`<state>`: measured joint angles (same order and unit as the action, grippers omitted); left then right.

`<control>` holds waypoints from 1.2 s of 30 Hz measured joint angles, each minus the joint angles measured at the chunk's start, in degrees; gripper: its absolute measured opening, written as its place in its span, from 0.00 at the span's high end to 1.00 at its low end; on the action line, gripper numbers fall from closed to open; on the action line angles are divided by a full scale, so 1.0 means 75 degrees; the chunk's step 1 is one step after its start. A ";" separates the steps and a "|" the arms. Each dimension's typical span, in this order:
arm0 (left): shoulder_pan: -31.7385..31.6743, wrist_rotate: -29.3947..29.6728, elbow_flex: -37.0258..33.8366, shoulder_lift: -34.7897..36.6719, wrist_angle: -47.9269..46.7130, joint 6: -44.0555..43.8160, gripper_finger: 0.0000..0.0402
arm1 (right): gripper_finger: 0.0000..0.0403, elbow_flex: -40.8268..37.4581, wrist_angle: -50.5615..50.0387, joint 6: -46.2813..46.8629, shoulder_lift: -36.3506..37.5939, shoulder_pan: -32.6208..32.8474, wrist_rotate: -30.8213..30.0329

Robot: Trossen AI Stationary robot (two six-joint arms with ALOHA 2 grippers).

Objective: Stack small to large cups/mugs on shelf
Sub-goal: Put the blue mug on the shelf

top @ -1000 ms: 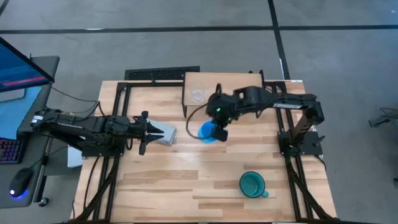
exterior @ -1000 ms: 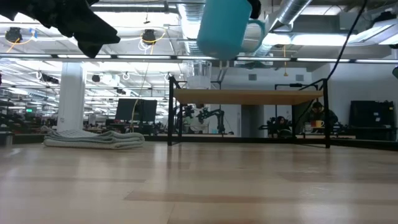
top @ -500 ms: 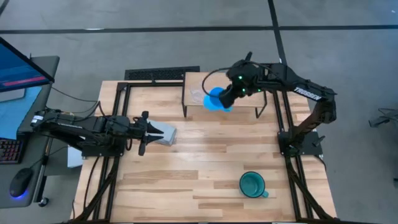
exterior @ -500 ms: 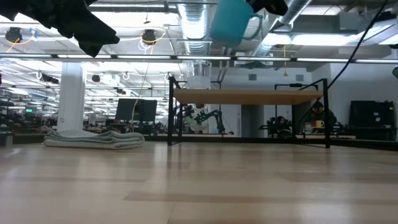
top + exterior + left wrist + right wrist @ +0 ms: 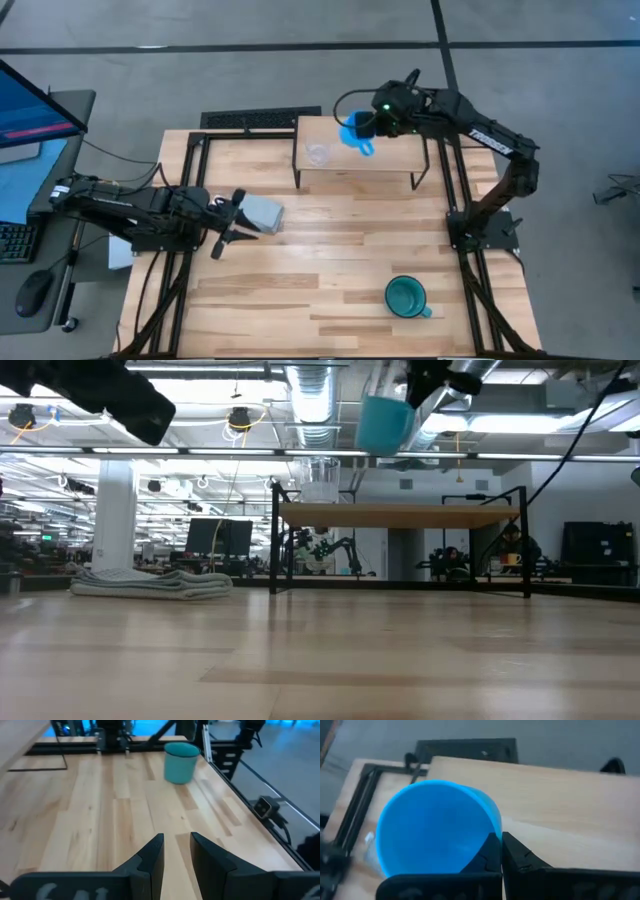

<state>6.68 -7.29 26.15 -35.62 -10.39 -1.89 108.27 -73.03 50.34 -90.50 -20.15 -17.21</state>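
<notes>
Task at an intermediate stage. The shelf (image 5: pixel 385 155) stands at the far edge of the tabletop (image 5: pixel 330 270), right of centre. The tiny clear glass cup (image 5: pixel 318 154) already rests upright on the shelf, near its left end; judged from this, the first of the three placements is done.

The right gripper (image 5: pixel 372 124) hovers above the shelf and grasps the blue mug (image 5: pixel 355 132) by its rim, one finger inside and one outside, as the right wrist view shows (image 5: pixel 436 827). The mug is tilted, clear of the board, and just to the right of the glass cup in the high view; in the low view it hangs well above the shelf (image 5: pixel 384 424). It has not yet been set down.

The teal-green mug (image 5: pixel 406 296) stands upright near the tabletop's near edge, toward the right corner, untouched and well apart from the shelf. It would be the last item handled.

The left gripper (image 5: pixel 224 222) waits over the tabletop's left part, its fingers slightly parted and holding nothing, beside the folded grey cloth (image 5: pixel 260 214).

Remaining, by judgement: lower the blue mug beside the glass cup, then fetch and place the teal-green mug.
</notes>
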 joint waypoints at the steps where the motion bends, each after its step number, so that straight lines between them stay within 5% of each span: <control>1: 0.0000 -0.0023 0.0000 -0.0002 -0.0039 0.0021 0.79 | 0.99 0.0000 -0.0044 0.0181 -0.0093 -0.0041 0.0008; 22: -0.0001 -0.1069 0.0000 0.0001 -0.0370 0.0145 0.79 | 0.99 0.0743 -0.1686 0.3582 -0.0848 -0.0209 0.0068; 36: 0.0003 -0.1159 0.0003 -0.0002 -0.0601 0.0166 0.79 | 0.99 0.0833 -0.1666 0.3257 -0.1728 -0.0483 0.0480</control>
<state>6.70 -15.99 26.17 -35.64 -14.90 -0.64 114.52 -85.53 74.77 -103.46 -23.77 -13.61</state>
